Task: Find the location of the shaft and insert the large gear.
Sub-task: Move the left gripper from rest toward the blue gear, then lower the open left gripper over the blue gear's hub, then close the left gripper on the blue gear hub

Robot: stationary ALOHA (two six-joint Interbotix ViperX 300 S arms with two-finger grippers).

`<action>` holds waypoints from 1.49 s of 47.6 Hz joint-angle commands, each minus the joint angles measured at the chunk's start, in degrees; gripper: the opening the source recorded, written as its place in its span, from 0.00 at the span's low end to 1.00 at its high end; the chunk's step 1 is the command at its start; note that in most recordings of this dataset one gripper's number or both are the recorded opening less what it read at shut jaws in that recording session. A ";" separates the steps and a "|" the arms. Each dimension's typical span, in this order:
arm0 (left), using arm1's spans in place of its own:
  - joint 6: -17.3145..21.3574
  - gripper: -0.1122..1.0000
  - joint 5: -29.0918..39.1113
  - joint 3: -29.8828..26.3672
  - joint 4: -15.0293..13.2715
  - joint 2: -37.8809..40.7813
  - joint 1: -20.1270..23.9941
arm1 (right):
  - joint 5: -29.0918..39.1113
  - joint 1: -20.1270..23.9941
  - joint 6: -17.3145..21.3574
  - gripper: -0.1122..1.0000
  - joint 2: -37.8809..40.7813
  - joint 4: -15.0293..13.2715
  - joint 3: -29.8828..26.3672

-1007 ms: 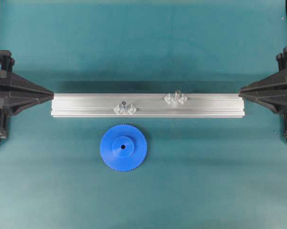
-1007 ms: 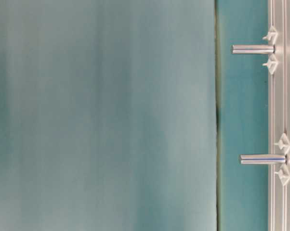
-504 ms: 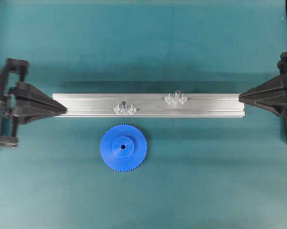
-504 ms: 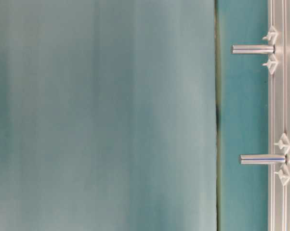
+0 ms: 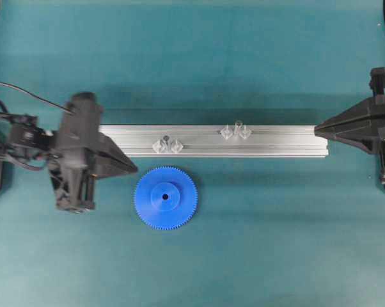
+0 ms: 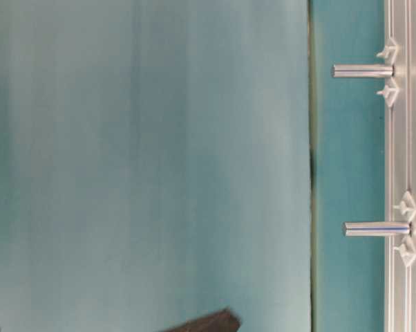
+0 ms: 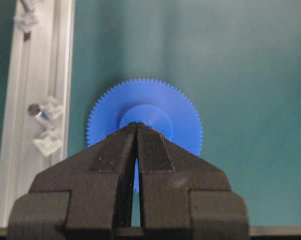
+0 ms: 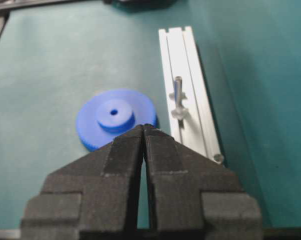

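Note:
The large gear, a bright blue toothed disc with a raised hub, lies flat on the teal mat in front of the rail. The shaft, a thin light-grey pin between two clear mount pieces, stands on the rail right of centre; it also shows in the table-level view. My left gripper is shut and empty, its tip just left of the gear's rim. In the left wrist view it points over the gear. My right gripper is shut and empty at the rail's right end.
The aluminium rail runs left to right; my left arm covers its left end. A second clear mount with a darker pin stands on the rail just behind the gear, and shows in the right wrist view. Black arm bases sit at both sides.
My left arm has swung right from the rail's left end to beside the gear, and now enters the table-level view. My right gripper has come down slightly. Both stay shut.

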 commanded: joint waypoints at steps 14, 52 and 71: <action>0.00 0.44 6.50 -8.70 0.09 8.70 -1.93 | 7.03 -1.49 0.18 0.17 3.34 -1.76 -4.92; -4.31 0.94 12.39 -16.61 0.18 27.25 -2.72 | 8.96 -1.85 0.26 0.17 2.02 -1.76 -4.48; -4.22 0.94 12.39 -16.70 0.44 29.97 -1.23 | 11.34 -1.85 0.35 0.17 -0.62 -1.85 -3.87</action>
